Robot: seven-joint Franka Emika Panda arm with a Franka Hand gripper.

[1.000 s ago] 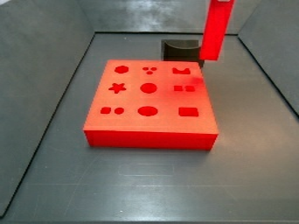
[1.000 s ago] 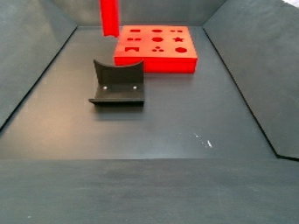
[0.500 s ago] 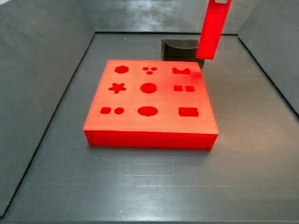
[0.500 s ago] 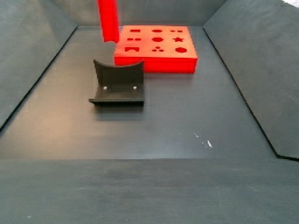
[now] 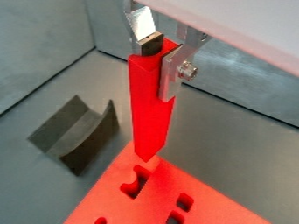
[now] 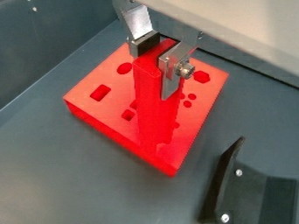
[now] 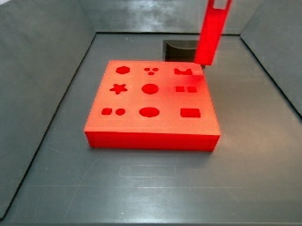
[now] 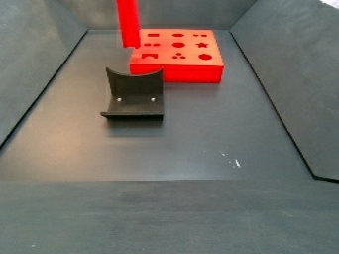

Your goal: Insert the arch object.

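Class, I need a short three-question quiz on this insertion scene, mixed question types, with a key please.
1. True or false: the end effector is shut on a tall red bar.
2. Multiple choice: in both wrist views, the bar's lower end hangs over A) bare floor, B) the red board, C) the fixture.
3. Short answer: how many star-shaped holes does the board show in a side view?

Key: 1 true; 2 B; 3 one.
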